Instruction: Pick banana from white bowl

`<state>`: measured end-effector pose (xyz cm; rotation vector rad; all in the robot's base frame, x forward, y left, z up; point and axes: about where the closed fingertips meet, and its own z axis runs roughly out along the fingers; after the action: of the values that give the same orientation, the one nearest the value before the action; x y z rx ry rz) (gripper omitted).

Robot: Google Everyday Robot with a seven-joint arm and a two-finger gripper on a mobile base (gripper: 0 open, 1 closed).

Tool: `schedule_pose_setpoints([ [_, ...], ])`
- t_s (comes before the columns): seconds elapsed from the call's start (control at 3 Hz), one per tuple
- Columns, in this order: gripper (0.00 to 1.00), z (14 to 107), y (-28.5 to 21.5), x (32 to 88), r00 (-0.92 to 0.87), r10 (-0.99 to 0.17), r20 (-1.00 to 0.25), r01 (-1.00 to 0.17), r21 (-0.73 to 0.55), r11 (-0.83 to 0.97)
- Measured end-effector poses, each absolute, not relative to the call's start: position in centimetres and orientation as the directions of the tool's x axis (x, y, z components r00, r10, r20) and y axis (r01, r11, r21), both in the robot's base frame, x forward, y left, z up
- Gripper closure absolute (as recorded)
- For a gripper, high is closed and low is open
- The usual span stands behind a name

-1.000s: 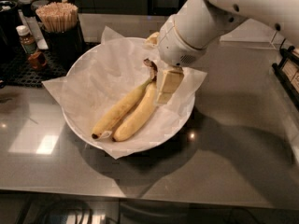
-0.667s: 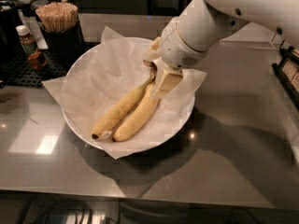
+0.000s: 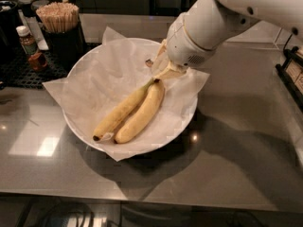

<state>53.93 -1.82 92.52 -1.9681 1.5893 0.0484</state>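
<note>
A pair of yellow bananas (image 3: 135, 111), joined at the stem, lies diagonally in the white bowl (image 3: 182, 122), which is lined with crinkled white paper. Their dark tips point to the lower left and the stem to the upper right. My gripper (image 3: 163, 71) hangs from the thick white arm that comes in from the upper right. It sits right at the stem end of the bananas, touching or almost touching the stem. The arm's wrist hides part of the bowl's far right rim.
The bowl stands on a glossy grey counter (image 3: 236, 164). At the back left are a dark holder of wooden sticks (image 3: 59, 18), a small brown bottle (image 3: 28, 44) and a black mesh mat (image 3: 19, 70). A dark rack (image 3: 293, 74) stands at the right edge.
The gripper has mostly closed, uncovering more of the bananas' upper part. The bananas and the bowl have stayed where they were.
</note>
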Motion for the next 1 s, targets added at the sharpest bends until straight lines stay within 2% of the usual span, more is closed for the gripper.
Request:
schedule_pose_setpoints([
  [0.33,0.79,93.38,-2.17,54.59,0.28,-0.882,-0.38,-0.892,-0.442,-0.092],
  [1.0,0.33,93.87,-2.26,54.97,0.278,-0.885,-0.375,-0.889,-0.448,-0.089],
])
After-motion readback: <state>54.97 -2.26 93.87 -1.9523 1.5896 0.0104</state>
